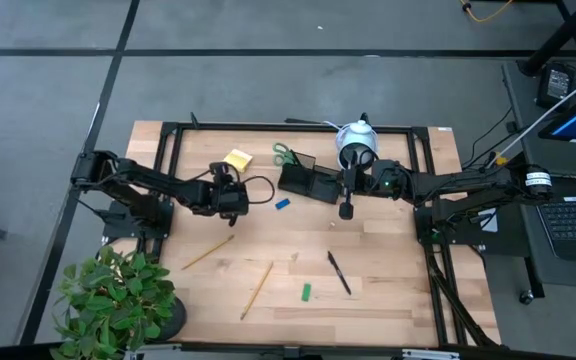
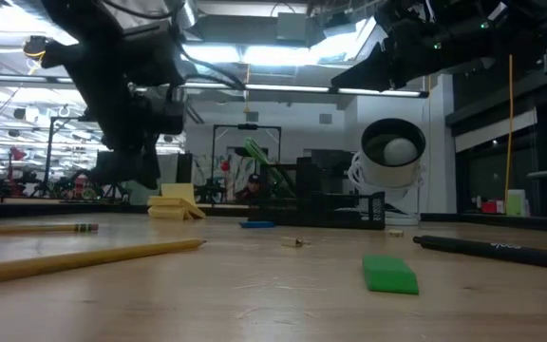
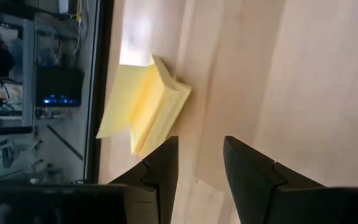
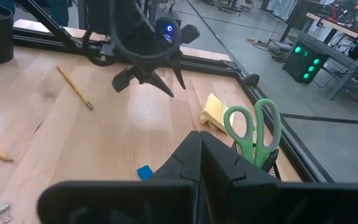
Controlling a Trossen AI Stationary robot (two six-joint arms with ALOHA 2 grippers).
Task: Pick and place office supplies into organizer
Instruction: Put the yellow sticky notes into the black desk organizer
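Both empty: left gripper [image 3: 201,158] slightly parted near sticky-note pad [image 3: 145,102]; right gripper [image 4: 201,155] closed.

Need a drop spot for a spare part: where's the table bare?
Bare: front-right corner past the black pen, and the strip between the yellow pad and left frame. Crowded: back centre around the organizer, scissors, both grippers.

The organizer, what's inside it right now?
Green-handled scissors stand in the organizer, handles up. Their blades are hidden inside it; anything else in there is out of sight, partly behind the right gripper.
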